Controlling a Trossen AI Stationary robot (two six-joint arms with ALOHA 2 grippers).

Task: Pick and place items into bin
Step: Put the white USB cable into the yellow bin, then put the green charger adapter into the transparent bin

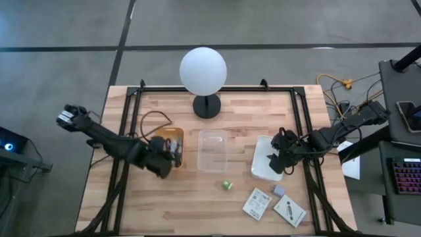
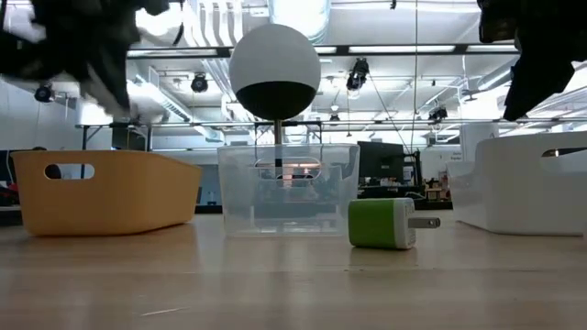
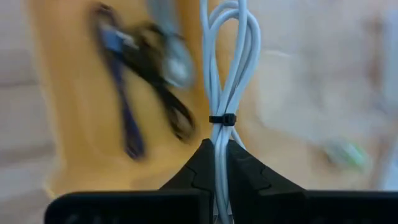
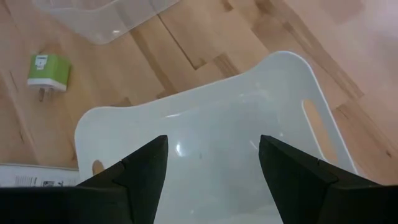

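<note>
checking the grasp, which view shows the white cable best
Left wrist view: the white cable stands looped and tied, pinched in the left pincer. In the high, low and right wrist views I cannot make it out.

Left wrist view smeared: dark cables [image 3: 155, 93] and purple strap [image 3: 121, 93] in orange bin [image 3: 68, 124] lack detail. White cable [image 3: 224, 81] cut off above. Print on packets [image 1: 257, 203] too small to read. Both arms only blurred dark shapes in low view.
</note>
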